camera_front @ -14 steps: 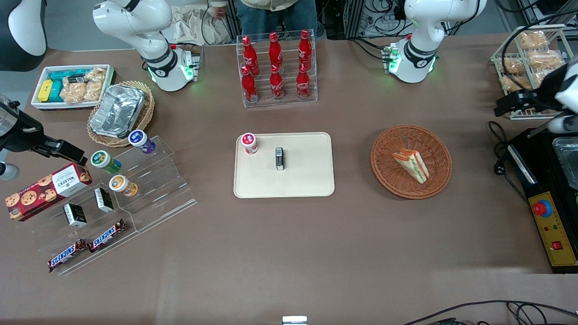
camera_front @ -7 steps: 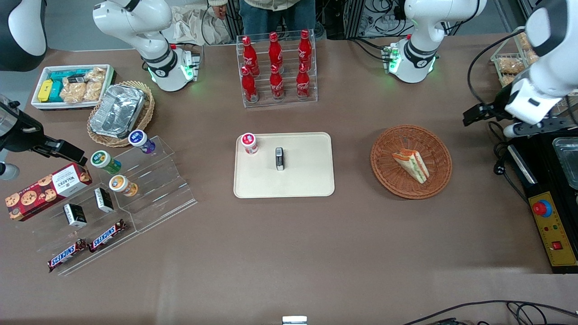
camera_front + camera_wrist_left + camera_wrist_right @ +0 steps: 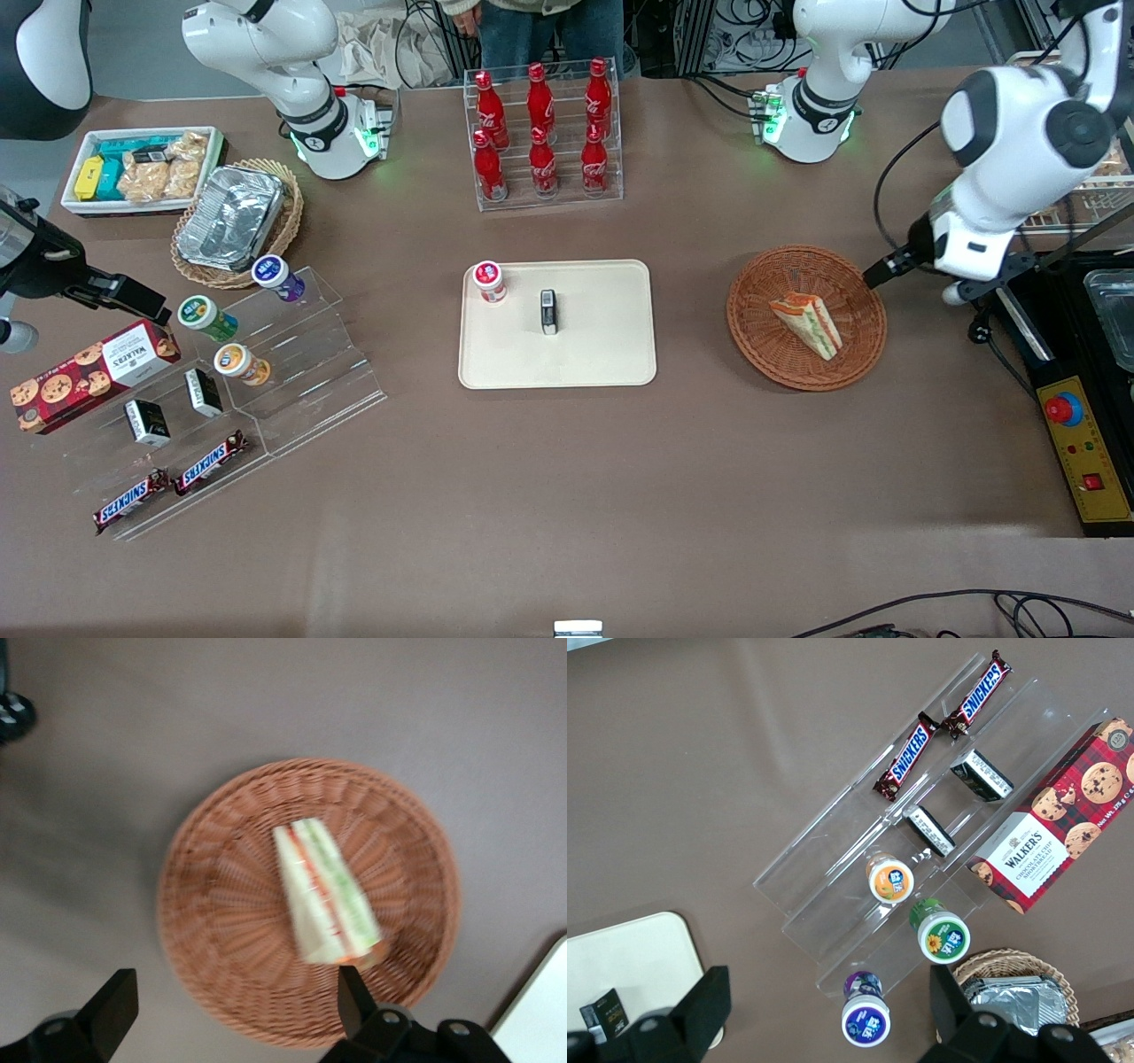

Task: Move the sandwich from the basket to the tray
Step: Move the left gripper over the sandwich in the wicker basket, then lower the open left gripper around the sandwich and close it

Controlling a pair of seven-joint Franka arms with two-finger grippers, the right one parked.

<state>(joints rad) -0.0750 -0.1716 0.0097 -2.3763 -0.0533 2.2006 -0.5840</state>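
The sandwich (image 3: 808, 323), a pale wedge with red, orange and green layers, lies in the round reddish-brown wicker basket (image 3: 753, 341). The cream tray (image 3: 602, 354) lies beside the basket, toward the parked arm's end. My left gripper (image 3: 917, 275) hangs above the table at the basket's rim, on the side toward the working arm's end. In the left wrist view the sandwich (image 3: 323, 895) and basket (image 3: 221, 930) lie below the gripper (image 3: 235, 1005). Its fingers (image 3: 113, 1010) are spread wide and hold nothing. A corner of the tray (image 3: 542, 1019) shows there too.
A red-capped cup (image 3: 488, 281) and a small dark box (image 3: 549, 312) stand on the tray. A rack of red bottles (image 3: 542, 133) stands farther from the camera. A black control box with a red button (image 3: 1072, 416) sits at the working arm's end.
My left arm has swung in from the working arm's end of the table toward the basket and come lower. The sandwich and tray have not moved.
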